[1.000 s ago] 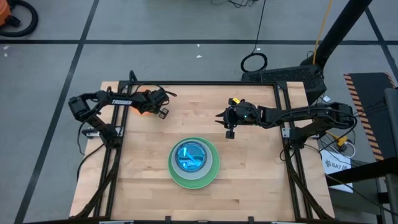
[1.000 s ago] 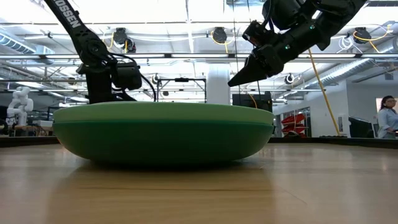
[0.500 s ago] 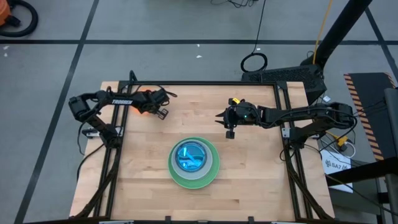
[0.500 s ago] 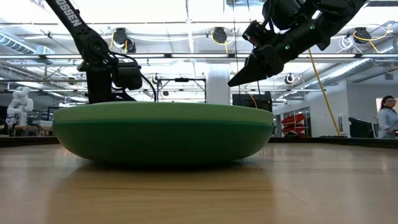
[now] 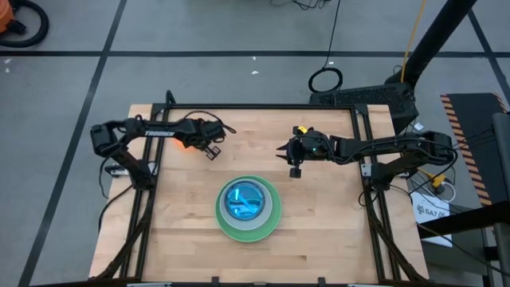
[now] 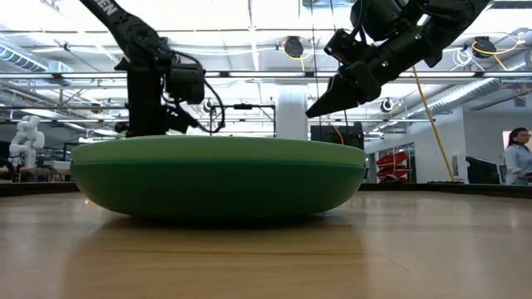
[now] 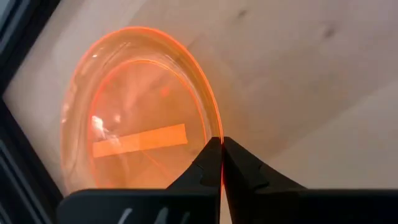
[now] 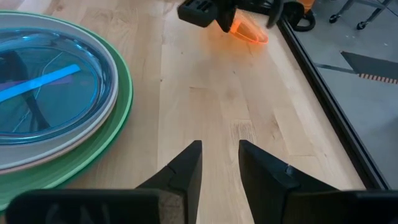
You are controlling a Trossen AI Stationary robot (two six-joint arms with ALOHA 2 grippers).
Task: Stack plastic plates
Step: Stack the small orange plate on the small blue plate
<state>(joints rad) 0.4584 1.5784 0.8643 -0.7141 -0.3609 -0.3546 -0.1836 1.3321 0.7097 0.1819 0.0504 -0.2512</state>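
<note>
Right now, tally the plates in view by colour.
Dark green: 1
Light green: 1
Pale: 1
Blue: 1
Orange: 1, pinched by the left gripper
Total: 5 showing; the stack may hide more.

The whole table (image 5: pixel 319 239) is seen from straight overhead, level from its surface close against the plate stack (image 6: pixel 218 176), and near from each wrist, the stack being shared by the overhead, level and right wrist views.
</note>
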